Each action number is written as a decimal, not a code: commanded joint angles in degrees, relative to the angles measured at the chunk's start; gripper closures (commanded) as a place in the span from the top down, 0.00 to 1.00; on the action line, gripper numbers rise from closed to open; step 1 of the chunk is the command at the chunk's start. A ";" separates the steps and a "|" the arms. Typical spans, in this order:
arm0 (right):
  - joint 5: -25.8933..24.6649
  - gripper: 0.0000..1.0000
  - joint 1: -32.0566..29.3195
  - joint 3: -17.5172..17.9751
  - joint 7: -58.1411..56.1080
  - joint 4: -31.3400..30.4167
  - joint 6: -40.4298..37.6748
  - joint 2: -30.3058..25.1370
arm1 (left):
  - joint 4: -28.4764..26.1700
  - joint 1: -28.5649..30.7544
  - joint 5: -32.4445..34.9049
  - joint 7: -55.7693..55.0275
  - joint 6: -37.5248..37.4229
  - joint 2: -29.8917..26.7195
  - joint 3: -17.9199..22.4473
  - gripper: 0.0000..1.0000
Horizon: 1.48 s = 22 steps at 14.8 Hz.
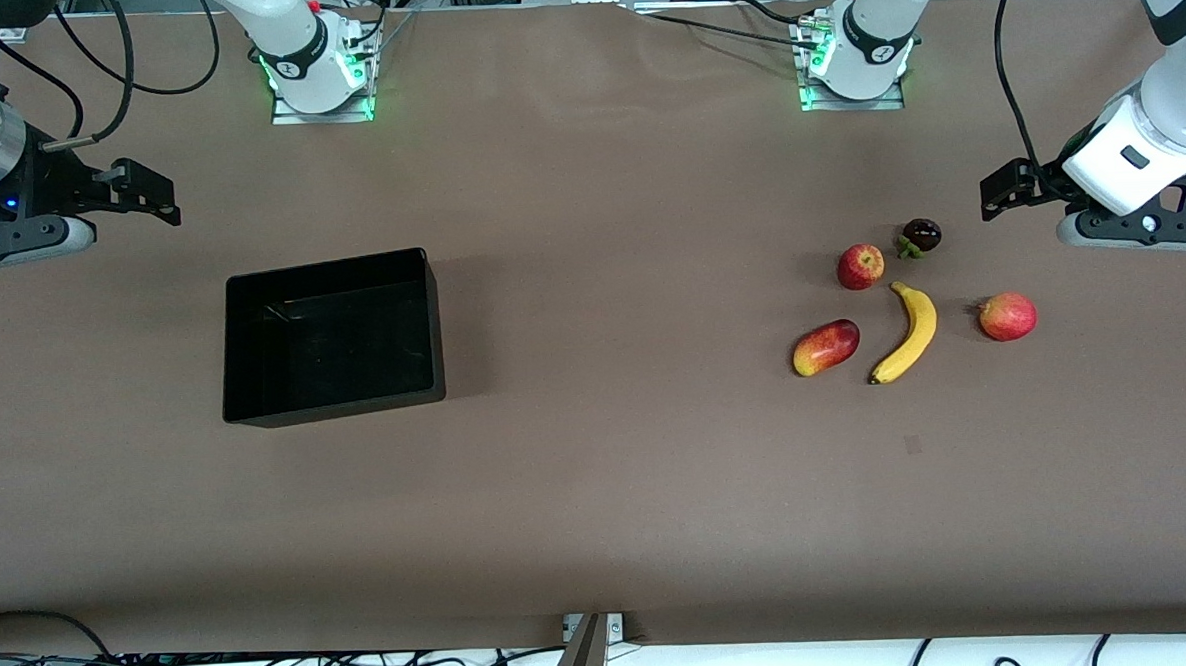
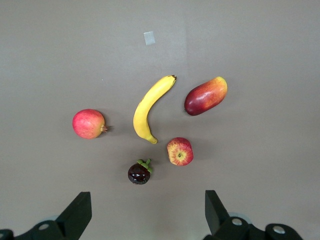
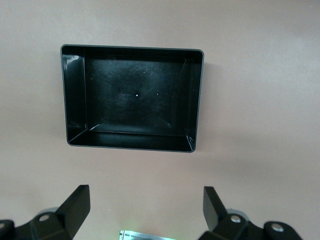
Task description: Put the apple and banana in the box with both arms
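Observation:
The apple (image 1: pixel 860 266) lies on the table toward the left arm's end, just farther from the front camera than the banana (image 1: pixel 908 334). Both show in the left wrist view, the apple (image 2: pixel 180 151) and the banana (image 2: pixel 150 107). The black box (image 1: pixel 330 267) stands empty toward the right arm's end and shows in the right wrist view (image 3: pixel 132 48). My left gripper (image 1: pixel 995 195) is open and empty, up over the table beside the fruits (image 2: pixel 147 215). My right gripper (image 1: pixel 157 200) (image 3: pixel 145 212) is open and empty, up over the table beside the box.
A red-and-yellow mango-like fruit (image 1: pixel 826 347) lies beside the banana. A pinkish-red fruit with a nub (image 1: pixel 1008 316) lies on the banana's flank toward the left arm's end. A dark purple fruit (image 1: pixel 921 236) sits next to the apple. A small tape mark (image 1: pixel 913 444) is nearer the camera.

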 commanded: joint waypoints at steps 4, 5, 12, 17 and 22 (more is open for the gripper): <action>-0.89 1.00 -0.44 0.24 -1.01 1.76 -0.25 0.57 | 1.53 -0.03 0.00 -0.40 -0.33 0.64 0.01 1.00; -0.89 1.00 -0.44 0.24 -1.01 1.76 -0.25 0.58 | 1.53 0.06 0.00 -0.40 -0.33 0.64 0.01 1.00; -2.21 1.00 -0.62 0.07 -2.75 0.80 -0.07 0.93 | 1.53 0.15 0.00 -0.48 -0.41 0.64 0.01 1.00; -3.62 1.00 -0.62 -2.39 -4.51 -8.23 10.44 1.63 | 1.53 0.32 0.00 -0.40 -0.50 0.64 0.01 1.00; -3.01 1.00 -0.70 -6.35 -8.48 -19.14 26.80 6.28 | 0.49 0.15 -0.53 -0.66 -6.02 4.49 0.01 1.00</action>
